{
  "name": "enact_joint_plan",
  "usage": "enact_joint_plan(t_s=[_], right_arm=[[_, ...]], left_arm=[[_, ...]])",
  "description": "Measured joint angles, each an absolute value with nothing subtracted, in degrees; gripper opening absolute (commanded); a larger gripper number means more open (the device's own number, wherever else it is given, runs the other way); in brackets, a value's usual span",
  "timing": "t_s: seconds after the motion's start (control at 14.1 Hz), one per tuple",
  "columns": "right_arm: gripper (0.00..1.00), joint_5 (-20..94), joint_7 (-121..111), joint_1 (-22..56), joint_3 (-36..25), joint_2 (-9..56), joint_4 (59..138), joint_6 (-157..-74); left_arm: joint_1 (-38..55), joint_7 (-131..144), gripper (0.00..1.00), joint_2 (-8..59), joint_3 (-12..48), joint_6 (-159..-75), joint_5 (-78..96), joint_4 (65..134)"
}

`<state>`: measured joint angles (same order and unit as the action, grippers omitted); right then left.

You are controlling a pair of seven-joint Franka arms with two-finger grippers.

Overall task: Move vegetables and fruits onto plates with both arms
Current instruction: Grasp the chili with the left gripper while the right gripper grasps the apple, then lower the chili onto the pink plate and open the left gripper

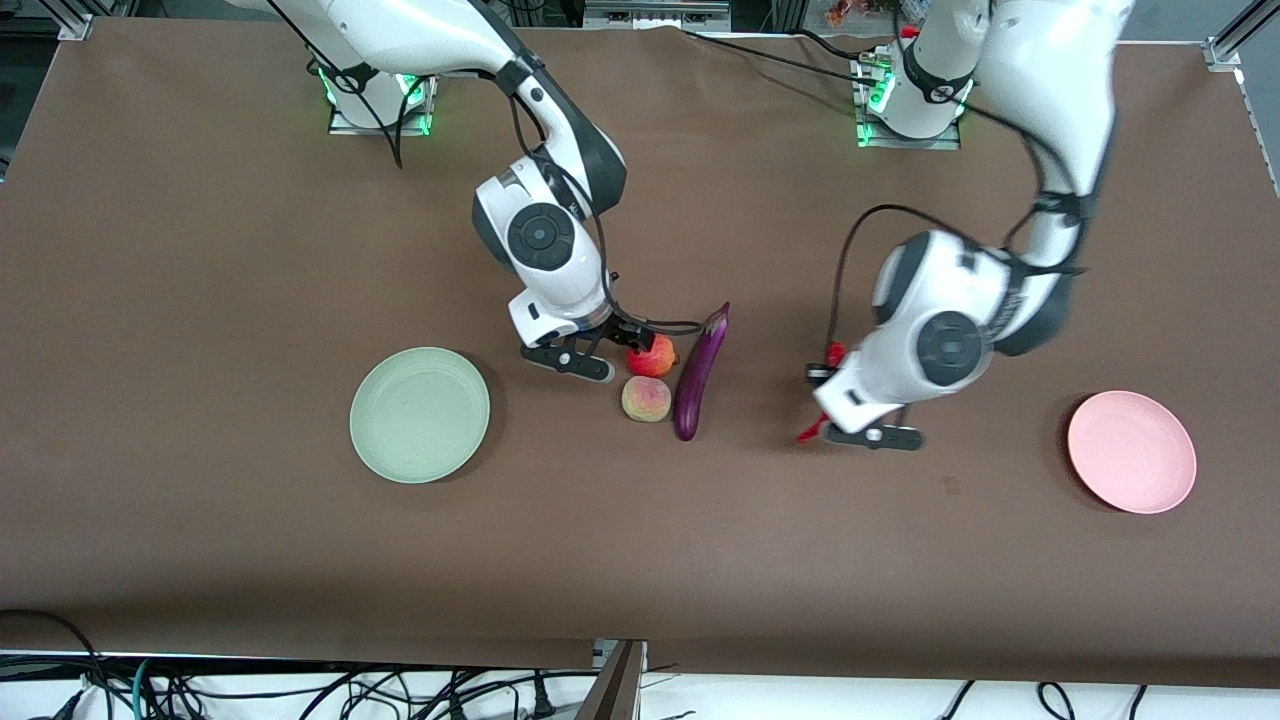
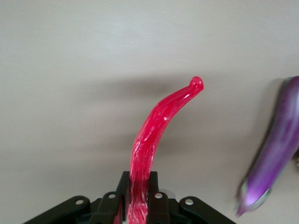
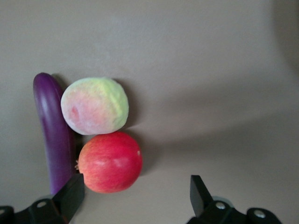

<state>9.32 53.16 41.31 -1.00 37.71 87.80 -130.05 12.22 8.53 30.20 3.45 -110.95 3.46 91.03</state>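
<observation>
Beside the apple, right end effector gapes; left end effector pinches chili, seemingly aloft.

My left wrist is covering most of the red chili pepper in the front view, leaving only red bits showing. In the left wrist view, my closed left gripper is hiding the pepper's lower end, and the picture's edge is cutting off the blurred eggplant. My right gripper is showing only its finger tips, and one finger is covering the eggplant's end.
</observation>
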Motion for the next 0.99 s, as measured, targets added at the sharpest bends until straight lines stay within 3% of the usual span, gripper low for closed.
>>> enact_joint_plan(t_s=[0.43,0.71,0.78,0.85,0.92,0.99], right_arm=[[1.00,7.48,57.89,46.32,-1.32,42.73,87.66,-140.32],[1.00,3.87,59.22,46.88,-1.38,44.40,87.60,-142.68],[0.99,2.88,59.31,46.88,-1.38,44.60,87.59,-142.89],[0.97,2.23,59.32,46.89,-1.39,44.65,87.59,-142.95],[0.90,1.91,59.33,46.89,-1.40,44.66,87.59,-142.96],[0.83,1.77,59.33,46.90,-1.40,44.70,87.59,-142.96]], left_arm=[[-8.25,-20.71,0.11,30.45,2.40,-111.17,-8.35,91.65],[-16.27,-33.46,0.14,36.49,2.35,-122.32,-18.75,89.46],[-17.70,-35.59,0.19,38.44,2.32,-126.70,-19.97,89.06],[-19.17,-37.36,0.70,40.18,2.35,-130.24,-20.37,88.64],[-20.48,-38.95,1.00,41.41,2.41,-132.46,-20.37,88.29],[-21.35,-39.95,1.00,42.03,2.52,-133.39,-20.38,87.95]])
